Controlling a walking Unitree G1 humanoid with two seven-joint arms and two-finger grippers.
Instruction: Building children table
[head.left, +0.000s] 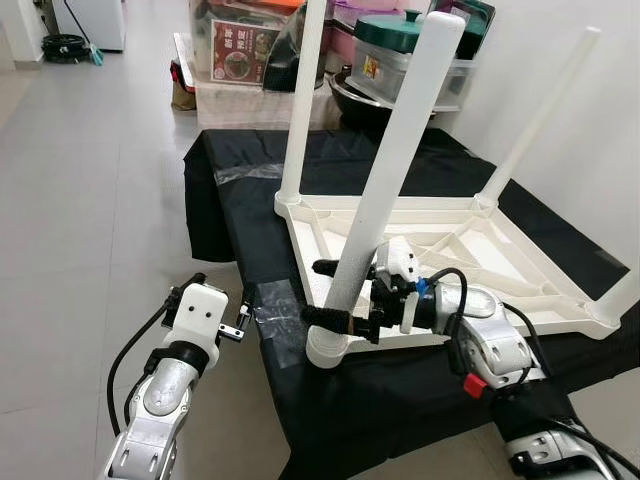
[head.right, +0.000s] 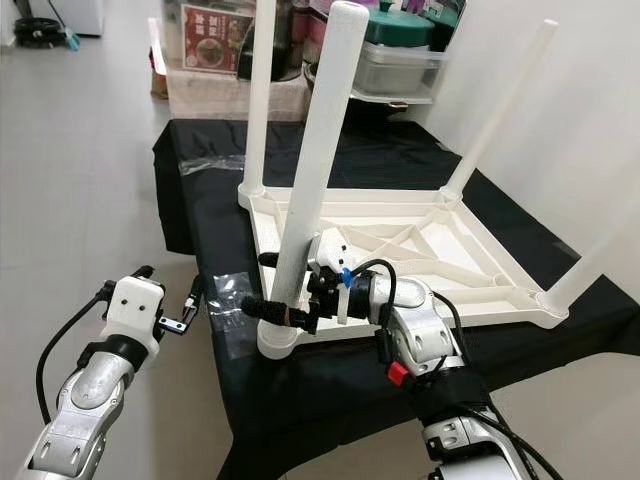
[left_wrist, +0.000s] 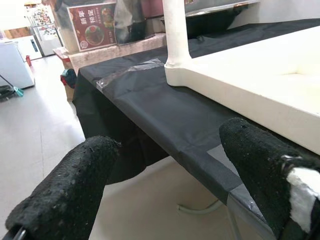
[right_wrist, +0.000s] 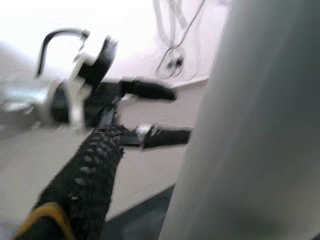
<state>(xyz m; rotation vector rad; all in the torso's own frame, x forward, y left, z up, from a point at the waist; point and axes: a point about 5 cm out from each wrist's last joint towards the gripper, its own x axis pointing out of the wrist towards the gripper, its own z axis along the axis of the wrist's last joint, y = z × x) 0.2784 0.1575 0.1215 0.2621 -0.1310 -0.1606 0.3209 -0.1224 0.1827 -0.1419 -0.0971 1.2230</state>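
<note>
The children's table (head.left: 450, 255) lies upside down on a black-covered surface (head.left: 400, 375), centre to right of the head views, its underside ribs facing up and its white legs pointing upward. At the lower left, over open grey floor (head.left: 90, 200) with plenty of free room, the left gripper (head.left: 238, 322) hangs just off the surface's near corner, its fingers (left_wrist: 75, 185) spread apart and holding nothing; the wrist view looks between them along the black edge toward the tabletop's rim. Near the frame's centre, the nearest leg (head.left: 385, 185) rises from the table's near-left corner socket, its long axis leaning up and to the right, its rounded end at the top centre. The right gripper (head.left: 328, 292) reaches in from the right and is open around this leg just above its base, one finger on each side. Boxes and containers (head.left: 250, 50) crowd the upper edge behind the surface.
</note>
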